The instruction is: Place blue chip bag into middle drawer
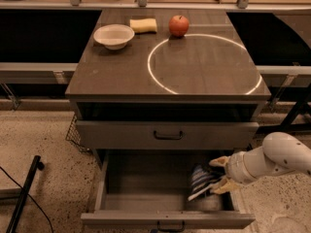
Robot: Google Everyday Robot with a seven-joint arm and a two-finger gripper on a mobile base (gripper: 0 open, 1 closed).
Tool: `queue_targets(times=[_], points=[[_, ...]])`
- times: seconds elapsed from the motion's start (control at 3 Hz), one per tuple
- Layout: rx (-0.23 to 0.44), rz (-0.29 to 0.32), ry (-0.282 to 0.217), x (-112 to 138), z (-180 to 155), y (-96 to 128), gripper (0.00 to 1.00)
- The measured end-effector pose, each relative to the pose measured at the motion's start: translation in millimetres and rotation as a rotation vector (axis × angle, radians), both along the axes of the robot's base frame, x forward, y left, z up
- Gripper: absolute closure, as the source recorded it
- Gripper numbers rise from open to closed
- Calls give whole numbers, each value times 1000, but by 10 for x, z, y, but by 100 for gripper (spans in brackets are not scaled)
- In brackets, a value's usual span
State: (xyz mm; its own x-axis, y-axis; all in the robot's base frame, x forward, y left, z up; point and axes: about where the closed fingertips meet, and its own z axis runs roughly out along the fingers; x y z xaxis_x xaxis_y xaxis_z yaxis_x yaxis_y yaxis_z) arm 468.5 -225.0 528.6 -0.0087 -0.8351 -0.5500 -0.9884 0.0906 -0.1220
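The blue chip bag (199, 179) is dark navy with a white band. It is inside the right part of the open middle drawer (141, 191), tilted and blurred, just above the grey floor. My gripper (218, 174) reaches into the drawer from the right on a white arm. It sits at the bag's right edge with its fingers spread, and the bag is slipping left and down out of them.
A closed grey drawer front with a black handle (167, 135) is directly above the open drawer. On the cabinet top stand a white bowl (114, 35), a yellow sponge (144, 25) and a red apple (179, 25). A black pole (22, 198) leans at the lower left.
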Motion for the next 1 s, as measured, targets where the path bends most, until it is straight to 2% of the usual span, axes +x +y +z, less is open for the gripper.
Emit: queue_targets(times=[0.33, 0.67, 1.0], points=[[23, -84, 14, -7, 229, -301, 0], [64, -220, 21, -30, 531, -893, 0], [11, -293, 25, -20, 651, -1250, 0]])
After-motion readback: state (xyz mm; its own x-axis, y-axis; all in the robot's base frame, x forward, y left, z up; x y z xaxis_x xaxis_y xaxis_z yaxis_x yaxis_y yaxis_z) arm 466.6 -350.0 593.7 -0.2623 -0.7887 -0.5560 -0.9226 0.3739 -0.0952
